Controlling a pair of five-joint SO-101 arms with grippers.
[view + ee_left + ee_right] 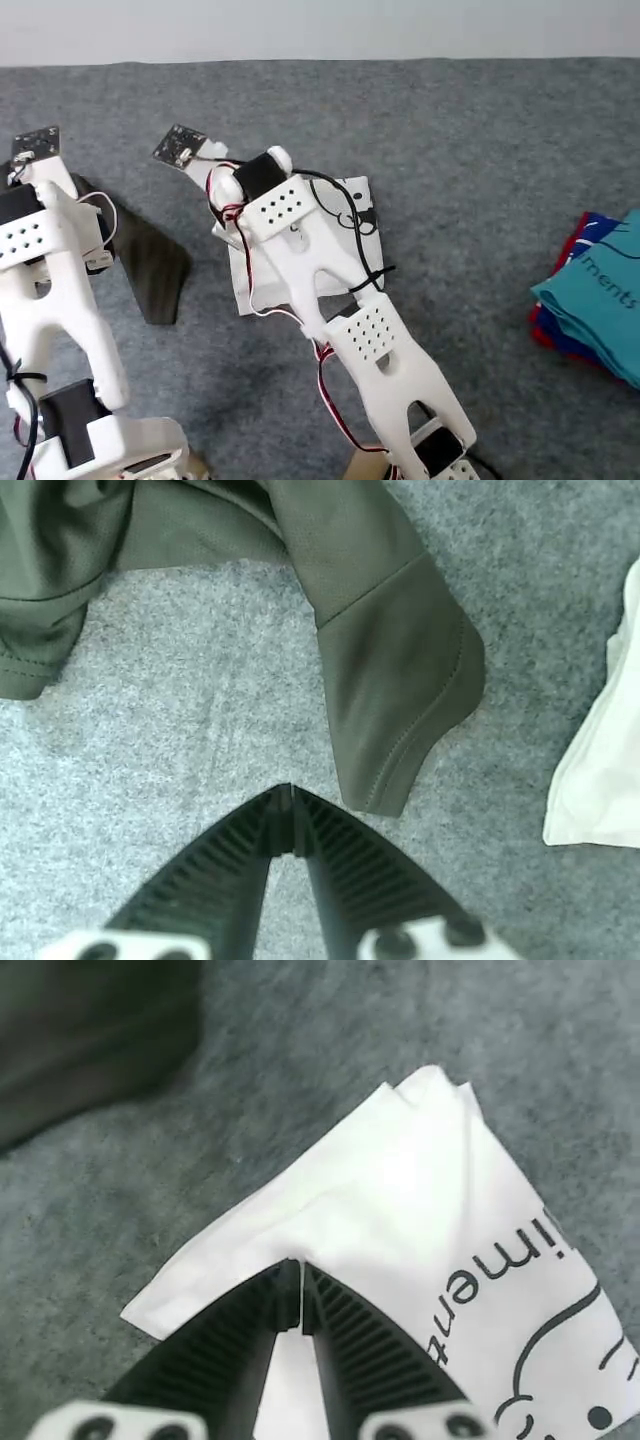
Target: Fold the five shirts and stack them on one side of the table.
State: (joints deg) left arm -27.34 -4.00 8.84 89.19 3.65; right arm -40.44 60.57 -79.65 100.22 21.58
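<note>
White shirt (400, 1180) lies folded mid-table under the right gripper (300, 1268), jaws shut at its fold, left gripper (291, 795) shut beside the olive shirt (390, 670); dragging toward the stack (595, 300) could undo folds.

Grey felt tabletop (450, 150); pale wall (320, 28) behind.
</note>
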